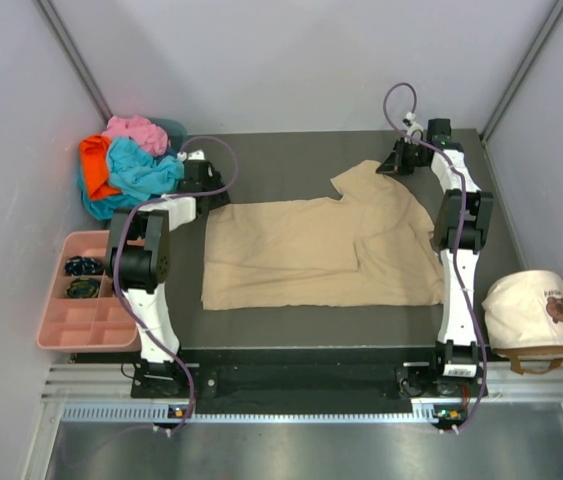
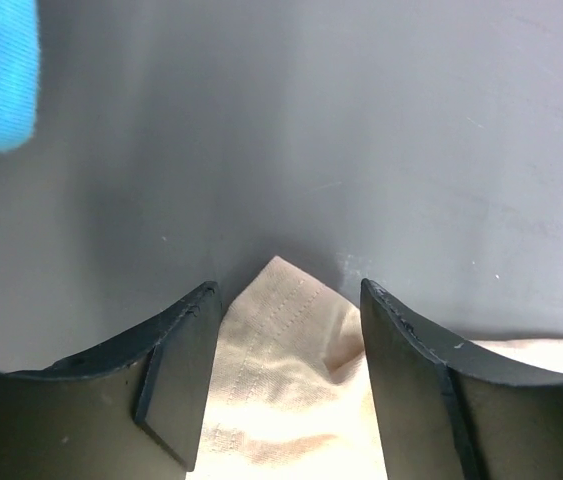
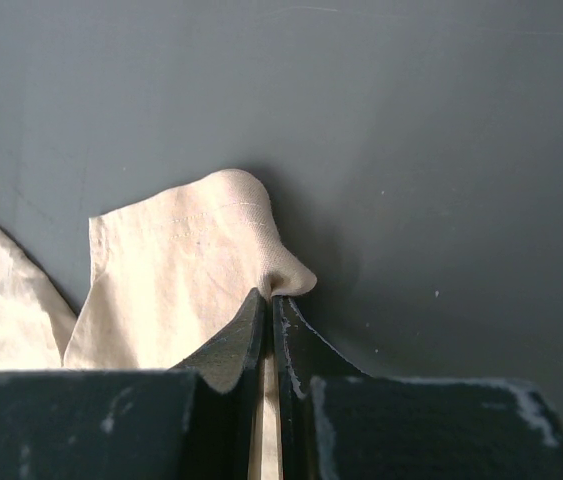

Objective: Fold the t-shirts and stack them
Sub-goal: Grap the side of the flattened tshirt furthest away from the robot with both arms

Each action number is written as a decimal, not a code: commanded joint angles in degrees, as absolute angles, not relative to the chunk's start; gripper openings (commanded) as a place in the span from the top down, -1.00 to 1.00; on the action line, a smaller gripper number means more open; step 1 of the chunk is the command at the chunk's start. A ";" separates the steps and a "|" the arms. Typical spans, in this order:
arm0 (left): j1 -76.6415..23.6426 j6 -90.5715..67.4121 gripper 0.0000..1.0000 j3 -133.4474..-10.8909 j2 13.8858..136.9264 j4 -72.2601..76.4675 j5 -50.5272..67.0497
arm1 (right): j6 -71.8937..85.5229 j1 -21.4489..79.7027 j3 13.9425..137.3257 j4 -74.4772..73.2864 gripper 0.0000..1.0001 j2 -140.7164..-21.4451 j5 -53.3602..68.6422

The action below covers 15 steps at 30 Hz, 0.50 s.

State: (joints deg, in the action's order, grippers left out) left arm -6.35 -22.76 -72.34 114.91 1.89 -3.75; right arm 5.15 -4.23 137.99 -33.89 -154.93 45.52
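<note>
Top external view: the tan t-shirt [image 1: 321, 250] lies spread flat on the dark desk [image 1: 291, 322] between the two arms, one part folded over on its right side. The left end effector [image 1: 208, 192] sits low at the shirt's far left corner. In its wrist view the fingers [image 2: 176, 370] stand apart, released, with the stitched corner of the cloth lying between them on the desk. The right end effector [image 1: 394, 163] is down at the shirt's far right edge, and its wrist view shows it clenched on a pinch of the tan cloth, which bunches up just ahead of the tips. Beyond the desk's far left corner, the turquoise t-shirt [image 1: 139, 172], orange t-shirt [image 1: 94, 160] and pink t-shirt [image 1: 136, 131] lie heaped together. A pink compartment tray [image 1: 86, 325] sits left of the left arm, and a cream bag [image 1: 529, 310] sits right of the right arm.
</note>
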 commanded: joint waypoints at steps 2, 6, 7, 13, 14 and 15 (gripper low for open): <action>-6.33 -23.55 -0.24 -73.56 114.52 0.27 -1.76 | 4.22 -3.69 137.37 -33.66 1.00 -152.84 44.30; -6.33 -23.29 -0.25 -73.56 113.73 -2.81 -2.81 | 4.31 -3.69 137.37 -33.66 1.00 -153.02 44.30; -6.33 -23.20 -0.27 -73.48 113.47 -3.33 -3.16 | 4.31 -3.69 137.37 -33.75 1.00 -153.02 44.30; -6.42 -22.68 -0.31 -72.34 112.06 -5.89 -5.62 | 4.31 -3.78 137.46 -33.66 1.00 -153.02 44.38; -6.42 -22.68 -0.31 -72.07 111.97 -6.06 -5.71 | 4.31 -3.78 137.37 -33.75 1.00 -152.93 44.38; -6.42 -22.59 -0.31 -71.90 111.80 -6.15 -5.80 | 4.22 -3.78 137.46 -33.66 1.00 -153.02 44.30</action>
State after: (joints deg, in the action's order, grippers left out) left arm -6.42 -22.76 -72.86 114.30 -1.80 -4.43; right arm 5.17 -4.23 137.99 -33.89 -154.93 45.52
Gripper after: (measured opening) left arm 0.655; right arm 0.013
